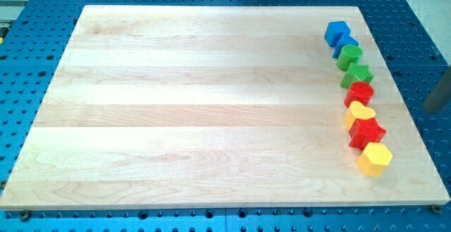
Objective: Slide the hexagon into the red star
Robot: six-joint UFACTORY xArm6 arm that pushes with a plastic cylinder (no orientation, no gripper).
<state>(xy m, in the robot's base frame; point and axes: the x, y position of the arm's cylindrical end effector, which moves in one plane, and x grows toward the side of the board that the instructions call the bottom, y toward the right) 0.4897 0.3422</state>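
The yellow hexagon (374,159) lies at the bottom of a column of blocks near the board's right edge. The red star (366,132) lies just above it, and the two look to be touching. My tip (430,110) shows as a blurred dark rod at the view's right edge, off the board. It is to the right of the column, about level with the yellow heart (360,112), and touches no block.
Higher in the column are a red round block (361,92), a green star (357,75), a green round block (350,56), a partly hidden blue block (349,45) and a blue cube (337,32). The wooden board (197,112) lies on a blue perforated table (416,41).
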